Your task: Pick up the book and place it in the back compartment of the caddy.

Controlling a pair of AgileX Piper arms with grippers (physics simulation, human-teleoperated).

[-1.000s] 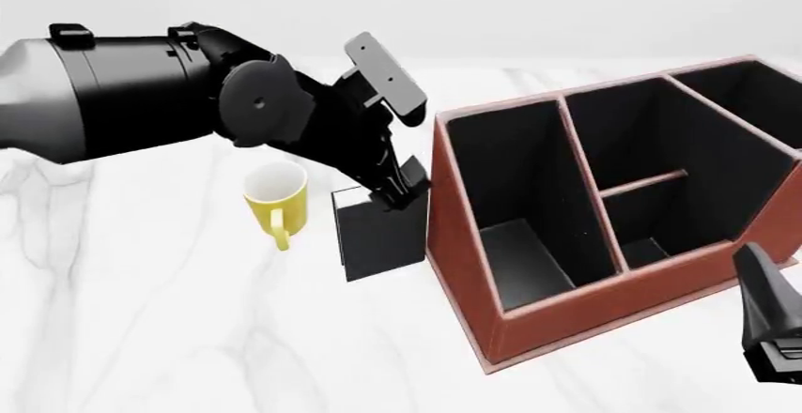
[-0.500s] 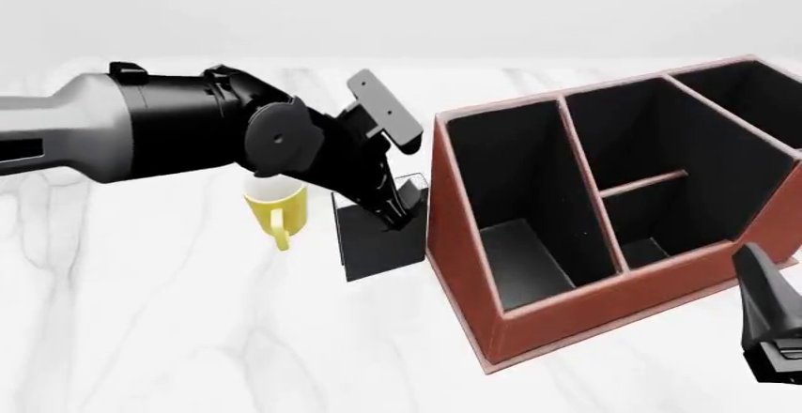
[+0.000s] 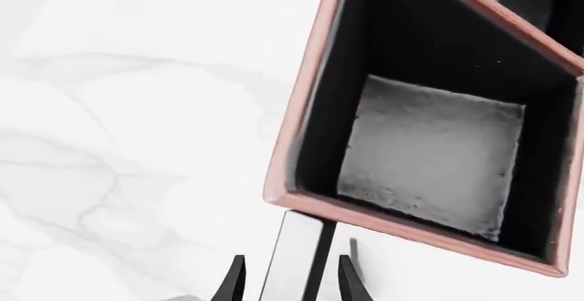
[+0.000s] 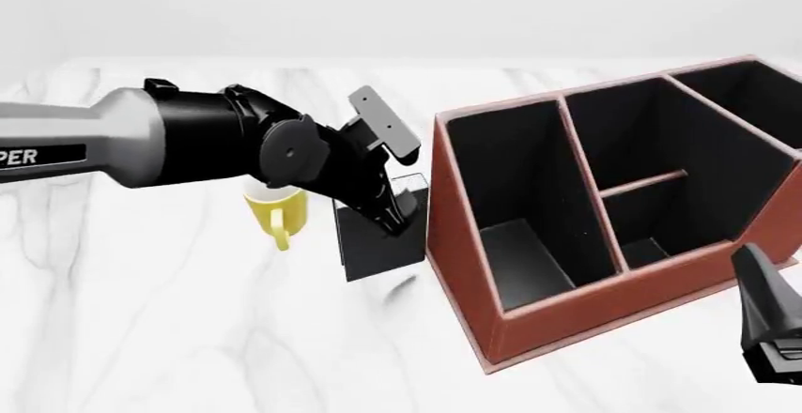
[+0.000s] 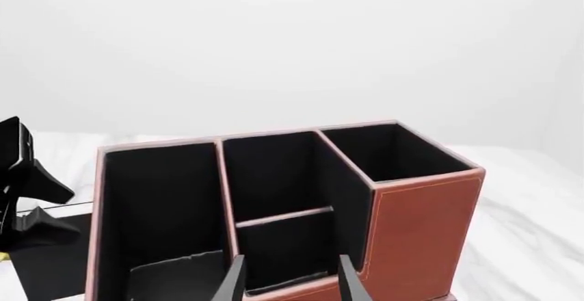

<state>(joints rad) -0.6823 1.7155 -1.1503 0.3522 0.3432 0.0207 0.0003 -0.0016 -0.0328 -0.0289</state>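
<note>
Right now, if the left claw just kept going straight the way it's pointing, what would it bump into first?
The book: its top edge already sits between the left gripper fingers, so the open jaws would slide down over it. Just beyond stands the caddy wall, though depth is hard to judge.

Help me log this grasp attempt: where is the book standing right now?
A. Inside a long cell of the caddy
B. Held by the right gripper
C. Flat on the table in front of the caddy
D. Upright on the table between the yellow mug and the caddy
D: the book stands upright on the table, with the yellow mug on one side and the caddy on the other, under the left gripper.
</note>
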